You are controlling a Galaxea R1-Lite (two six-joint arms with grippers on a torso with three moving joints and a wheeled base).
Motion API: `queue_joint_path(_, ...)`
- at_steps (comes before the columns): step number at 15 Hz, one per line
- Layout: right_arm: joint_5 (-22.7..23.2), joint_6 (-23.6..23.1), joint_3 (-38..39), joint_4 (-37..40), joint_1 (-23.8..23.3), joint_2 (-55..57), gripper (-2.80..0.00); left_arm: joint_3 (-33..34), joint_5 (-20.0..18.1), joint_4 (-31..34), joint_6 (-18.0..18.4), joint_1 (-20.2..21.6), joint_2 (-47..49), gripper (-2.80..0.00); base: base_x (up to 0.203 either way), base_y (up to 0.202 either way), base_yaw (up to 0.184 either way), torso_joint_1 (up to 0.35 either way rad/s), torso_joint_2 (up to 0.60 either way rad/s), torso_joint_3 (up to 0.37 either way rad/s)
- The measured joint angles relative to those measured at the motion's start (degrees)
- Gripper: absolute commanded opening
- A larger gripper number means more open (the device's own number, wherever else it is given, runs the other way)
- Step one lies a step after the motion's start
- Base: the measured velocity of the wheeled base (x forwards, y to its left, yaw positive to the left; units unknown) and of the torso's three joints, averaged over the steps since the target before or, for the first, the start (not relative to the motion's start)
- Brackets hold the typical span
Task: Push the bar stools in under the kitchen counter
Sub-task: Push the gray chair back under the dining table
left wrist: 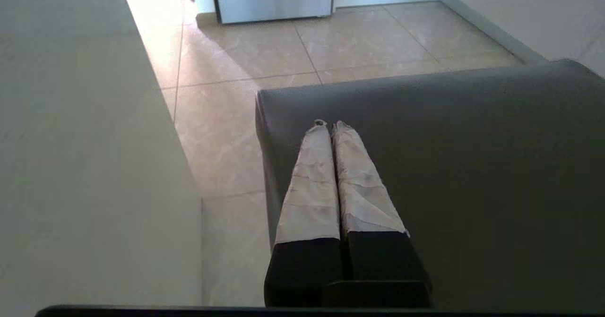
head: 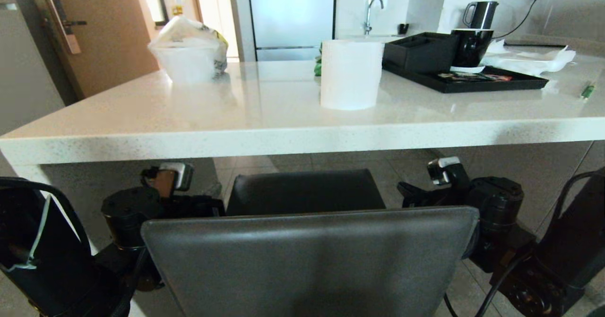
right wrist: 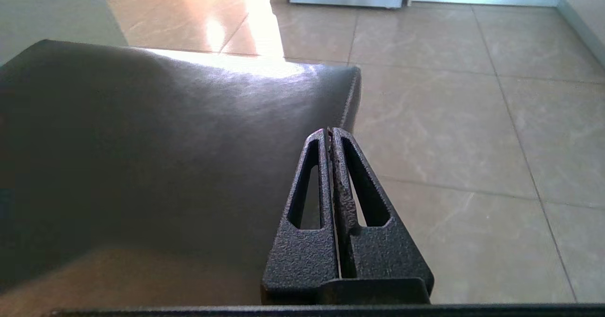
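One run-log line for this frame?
grey stool seat under counter | left end effector shut, right end effector shut, flanking backrest | not fully in

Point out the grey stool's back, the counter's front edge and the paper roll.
grey stool back (head: 307, 255), head view, middle of the backrest.
kitchen counter (head: 283, 140), head view, front edge.
paper roll (head: 350, 73), head view, its side.

Paper roll, black tray w/ mug, kettle.

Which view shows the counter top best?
The head view: the counter spans the frame, top and front edge visible. The left wrist view shows only a pale panel, perhaps its leg; the right wrist view shows none of the top.
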Motion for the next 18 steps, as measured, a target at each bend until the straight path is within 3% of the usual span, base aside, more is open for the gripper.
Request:
queue_joint_path(3,-0.27,-0.01,1.26,-0.28,0.64,0.00,-2.80,1.44,0.13,-0.31,0.01,-0.02,-0.29,-2.80,0.132,0.000,0.004,0.008,0.00,0.002)
queue_joint_path(6,-0.41,-0.17,4.08,-4.99,2.99,0.15,-2.80,5.66,0.02,-0.47,0.07,-0.02,-1.02,-2.80,0.000,0.000,0.000,0.000,0.00,0.000)
queue_joint_path(10,-1.50,-0.15,6.09,-5.33,3.60,0.45,-2.80,10.76,0.39,-0.49,0.16,0.09,-1.99,-2.80,0.000,0.000,0.000,0.000,0.00,0.000)
queue_joint_path(14,-1.95,0.02,10.55,-5.32,3.47,-1.19,-2.80,13.29,0.28,-0.49,-0.04,4.67,-5.43,-2.80,0.000,0.000,0.000,0.000,0.00,0.000)
queue_joint_path(18,-1.70,0.27,16.05,-5.33,4.59,-6.71,-2.80,17.74,-5.32,-0.52,-0.07,7.81,-12.78,-2.80,0.000,0.000,0.000,0.000,0.00,0.000)
